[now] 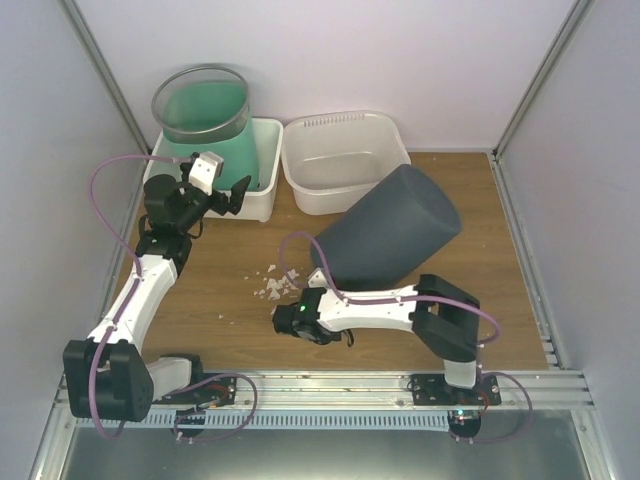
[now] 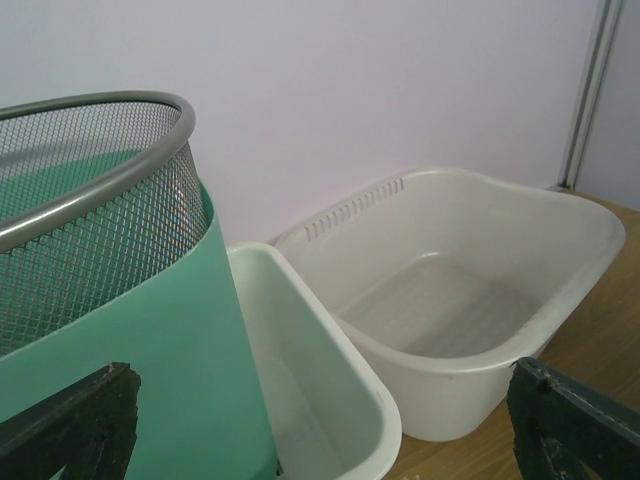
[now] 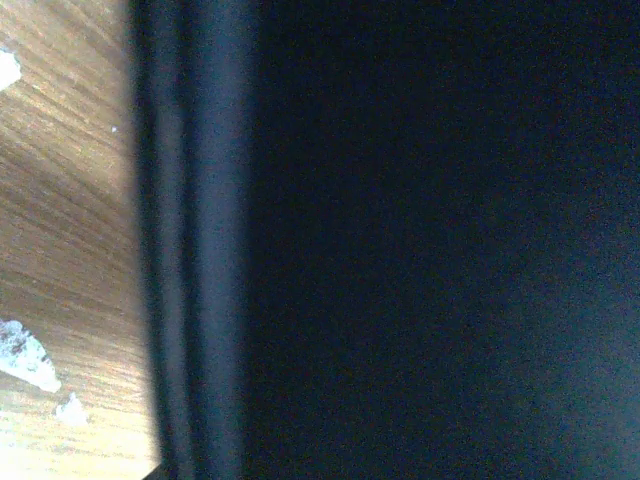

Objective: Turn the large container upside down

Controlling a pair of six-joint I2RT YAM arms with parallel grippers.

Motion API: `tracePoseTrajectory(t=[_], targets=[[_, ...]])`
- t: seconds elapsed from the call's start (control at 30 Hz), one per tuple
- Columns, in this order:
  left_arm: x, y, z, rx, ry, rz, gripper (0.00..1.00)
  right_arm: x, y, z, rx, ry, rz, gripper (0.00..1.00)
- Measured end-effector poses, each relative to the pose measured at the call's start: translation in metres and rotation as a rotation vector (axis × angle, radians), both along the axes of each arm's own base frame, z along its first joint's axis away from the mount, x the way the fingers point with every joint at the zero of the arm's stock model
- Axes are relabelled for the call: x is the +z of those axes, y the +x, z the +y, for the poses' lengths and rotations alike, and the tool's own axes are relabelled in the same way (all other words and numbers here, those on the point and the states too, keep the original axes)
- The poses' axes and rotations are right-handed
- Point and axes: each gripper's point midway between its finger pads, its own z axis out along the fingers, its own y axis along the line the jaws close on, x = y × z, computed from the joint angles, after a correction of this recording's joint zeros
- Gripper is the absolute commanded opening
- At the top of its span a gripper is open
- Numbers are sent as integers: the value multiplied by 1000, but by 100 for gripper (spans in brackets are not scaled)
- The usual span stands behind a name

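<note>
We saw the large grey container (image 1: pixel 395 228) tilted mid-surface (image 1: pixel 225 305), the right end effector (image 1: pixel 311 293) closed on its 7 o'clock rim. The left end effector (image 1: pixel 225 186) gaped at 10 o'clock.

Left arm (image 1: pixel 135 300): white links, black joints, black block at the base.
Right arm (image 1: pixel 375 312): white link, black elbow, small green light (image 1: pixel 303 308) near the wrist.
Cables (image 1: pixel 100 180): purple, in loose loops along both arms.
Left gripper (image 2: pixel 320 430): black, rough-edged fingers; white block (image 1: pixel 206 172) on top.
</note>
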Motion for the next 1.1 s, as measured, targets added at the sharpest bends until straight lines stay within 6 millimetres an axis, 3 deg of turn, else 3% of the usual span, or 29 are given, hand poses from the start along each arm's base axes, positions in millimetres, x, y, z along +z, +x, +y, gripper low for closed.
tracePoseTrajectory(t=[0.27,0.53,0.57,0.6,0.63,0.67,0.87,1.1], targets=[[-9,-2,0,-1,1,18,99,-36,3,5,-15,-125,-21,1],[-18,-4,0,-2,2,36,99,-41,-13,13,6,-124,-44,6],[-18,-4,0,-3,2,36,99,-42,-15,14,9,-127,-42,9],[-18,-4,0,-3,2,35,99,-44,-17,14,11,-130,-40,22],[-18,-4,0,-3,1,35,99,-45,-18,15,13,-133,-38,49],[-18,-4,-1,-4,1,35,99,-46,-20,15,15,-137,-36,63],[-19,-5,-1,-6,0,34,99,-56,-31,18,17,-135,-7,79],[-19,-6,-3,-15,-1,34,99,-61,-38,22,48,-189,2,87]])
